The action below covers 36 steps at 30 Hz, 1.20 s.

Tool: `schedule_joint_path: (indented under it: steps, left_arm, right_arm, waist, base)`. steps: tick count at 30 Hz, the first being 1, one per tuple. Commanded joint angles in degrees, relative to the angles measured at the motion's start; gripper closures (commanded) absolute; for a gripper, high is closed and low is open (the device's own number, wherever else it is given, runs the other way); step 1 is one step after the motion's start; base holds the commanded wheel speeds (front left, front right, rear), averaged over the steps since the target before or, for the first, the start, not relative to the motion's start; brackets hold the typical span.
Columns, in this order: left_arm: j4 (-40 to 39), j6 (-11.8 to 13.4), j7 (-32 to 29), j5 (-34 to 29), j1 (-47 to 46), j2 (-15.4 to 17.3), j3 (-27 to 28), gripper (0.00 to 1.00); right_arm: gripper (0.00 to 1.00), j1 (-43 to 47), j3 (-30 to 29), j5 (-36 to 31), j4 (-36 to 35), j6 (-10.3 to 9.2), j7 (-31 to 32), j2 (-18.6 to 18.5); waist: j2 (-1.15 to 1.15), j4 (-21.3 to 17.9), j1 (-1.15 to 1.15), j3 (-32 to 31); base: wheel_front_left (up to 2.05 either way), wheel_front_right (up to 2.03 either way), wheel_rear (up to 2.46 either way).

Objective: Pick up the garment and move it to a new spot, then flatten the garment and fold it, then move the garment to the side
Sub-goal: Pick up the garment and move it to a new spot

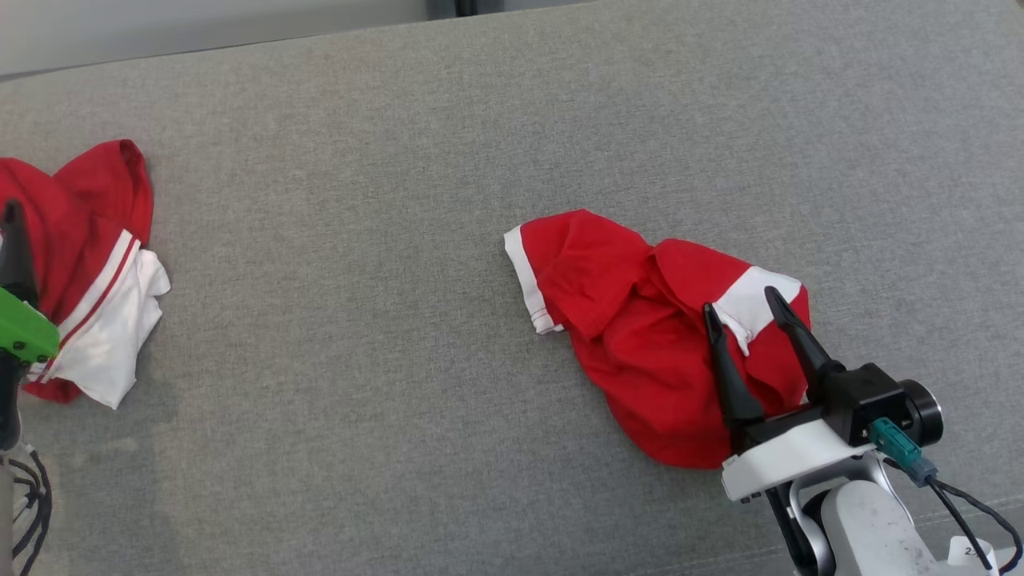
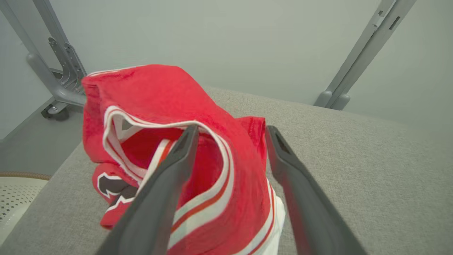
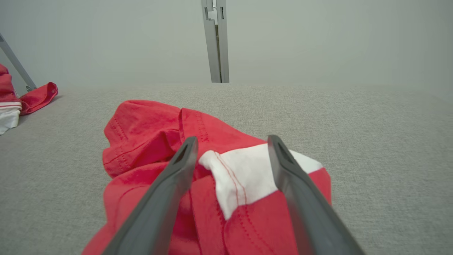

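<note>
- At the far left, my left gripper (image 2: 231, 131) has its two dark fingers spread wide and nothing pinched. They straddle a raised fold of the red-and-white garment (image 1: 88, 264), one finger lying across its striped opening.
- That garment sits crumpled at the left edge of the grey upholstered surface (image 1: 360, 200). It is soft red knit with white bands and thin red stripes, and a white panel spills out at its lower right. A dark patch edged in white shows on it in the left wrist view.
- A pale perforated object (image 2: 14, 198) with a brown rim sits below the surface's corner (I cannot tell what it is, or whether anything is in it).
- The coarse, woven surface lies between the two garments, which are well apart.
- Right of centre is the red garment (image 1: 632, 320), bunched in loose folds with stitched hems, a white cuff strip and a white block.
- My right gripper (image 1: 740, 301) hovers over it with fingers fully apart, either side of the white block and clamping nothing.
</note>
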<state>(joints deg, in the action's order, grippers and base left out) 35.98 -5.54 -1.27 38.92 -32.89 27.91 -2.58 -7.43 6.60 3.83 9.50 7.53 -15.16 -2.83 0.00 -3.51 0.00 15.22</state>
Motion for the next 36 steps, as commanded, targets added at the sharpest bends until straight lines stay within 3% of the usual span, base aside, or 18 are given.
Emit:
schedule_joint_path:
  steps: [1, 5, 12, 19, 26, 36]
  left_arm:
    - [-0.12, -0.01, 3.29, -1.58, -0.59, 0.29, -0.35, 0.0]
    - [-3.49, 0.01, 9.53, -3.59, 2.65, -1.97, -1.94, 0.0]
    - [-16.54, 5.4, 13.85, -5.97, 12.56, -8.49, -4.45, 0.0]
    - [-26.83, 8.53, 16.01, -8.46, 22.93, -16.12, -8.4, 0.0]
    - [-26.58, 8.76, 16.46, -11.57, 32.15, -20.28, -8.16, 0.0]
    - [-29.83, 5.29, 16.42, -22.75, 41.25, -23.78, -0.57, 0.0]
  right_arm:
    - [0.0, 0.0, -0.1, -0.34, -0.34, -0.08, -0.01, -0.1]
    - [0.0, 1.61, -1.0, -0.66, -1.3, -0.08, 0.0, -0.12]
    - [0.0, 4.29, -2.73, -1.82, -3.5, -0.08, 0.0, -0.1]
    - [0.0, 6.42, -3.82, -2.85, -5.43, -0.08, -0.01, -0.86]
    - [0.0, 9.25, -5.12, -2.97, -4.6, -0.08, -0.01, -1.63]
    - [0.0, 11.85, -6.61, -2.61, -2.11, -0.08, -0.01, -2.14]
  waist:
    - [0.0, -0.62, 0.0, -0.88]
    - [0.0, -1.22, 0.0, -2.88]
    - [0.0, -2.59, 0.0, -7.26]
    - [0.0, -3.83, 0.0, -8.97]
    - [0.0, -3.96, 0.0, -10.83]
    - [0.0, -1.01, 0.0, -12.9]
  base:
    - [0.0, 0.0, 0.0]
    - [0.0, 0.0, 0.0]
    - [0.0, 0.0, 0.0]
    - [0.0, 0.0, 0.0]
    - [0.0, 0.0, 0.0]
    - [0.0, 0.0, 0.0]
